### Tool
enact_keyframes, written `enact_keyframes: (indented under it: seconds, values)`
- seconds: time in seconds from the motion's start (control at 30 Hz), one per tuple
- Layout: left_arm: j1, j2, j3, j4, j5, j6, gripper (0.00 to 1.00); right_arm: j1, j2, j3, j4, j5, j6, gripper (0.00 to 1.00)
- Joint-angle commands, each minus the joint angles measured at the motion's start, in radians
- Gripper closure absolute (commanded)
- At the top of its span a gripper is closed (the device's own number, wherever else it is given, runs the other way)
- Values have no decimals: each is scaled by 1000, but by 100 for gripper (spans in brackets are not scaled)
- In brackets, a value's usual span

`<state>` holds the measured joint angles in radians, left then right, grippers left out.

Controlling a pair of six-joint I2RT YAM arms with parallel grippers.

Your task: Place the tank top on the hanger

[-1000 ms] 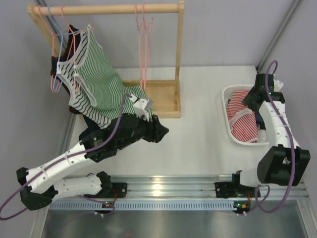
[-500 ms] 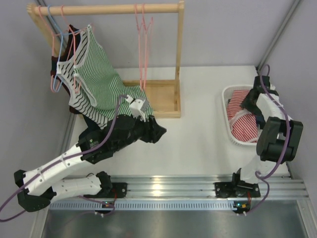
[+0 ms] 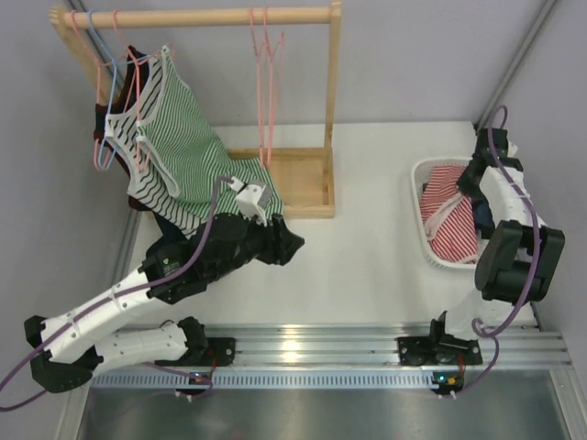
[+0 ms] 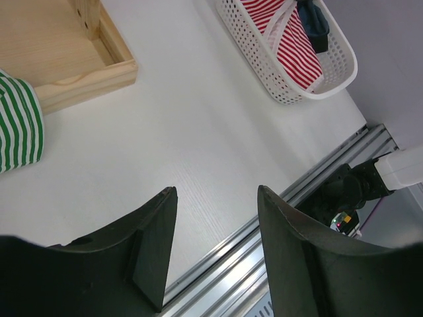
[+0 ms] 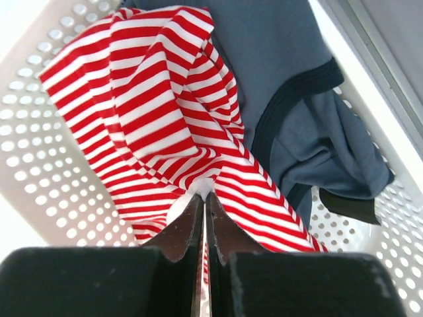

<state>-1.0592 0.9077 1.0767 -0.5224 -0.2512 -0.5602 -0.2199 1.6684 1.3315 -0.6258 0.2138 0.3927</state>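
Hanging from the wooden rack at far left is a green striped top; the hanger hangs further along the rail. Hem of the green top drapes just beside the rack's wooden tray. Left gripper is mid-scene above the table, jaws apart. White basket at right holds the tank top beside a dark blue garment. Right gripper is down in the basket, pinched closed on a tank top fold.
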Motion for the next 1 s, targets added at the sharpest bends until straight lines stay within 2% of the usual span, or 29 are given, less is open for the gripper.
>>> enact_keyframes:
  seconds: [0.0,0.17,0.3,0.7,0.83,0.97]
  values:
    - [1,11,6,2,-5,0,43,-4,-123,95,-30,2,-3,100]
    - [2,22,12,7,-8,5,43,8,-202,213,-121,-8,-17,100]
    - [2,33,15,19,-3,5,44,76,-272,313,-187,33,-23,100]
    - [4,60,29,38,-8,13,45,438,-303,733,-374,162,-26,100]
    - [2,62,45,24,-17,17,45,560,-325,747,-380,145,-23,100]
    - [2,59,35,18,-26,14,45,721,-360,573,-316,130,17,100]
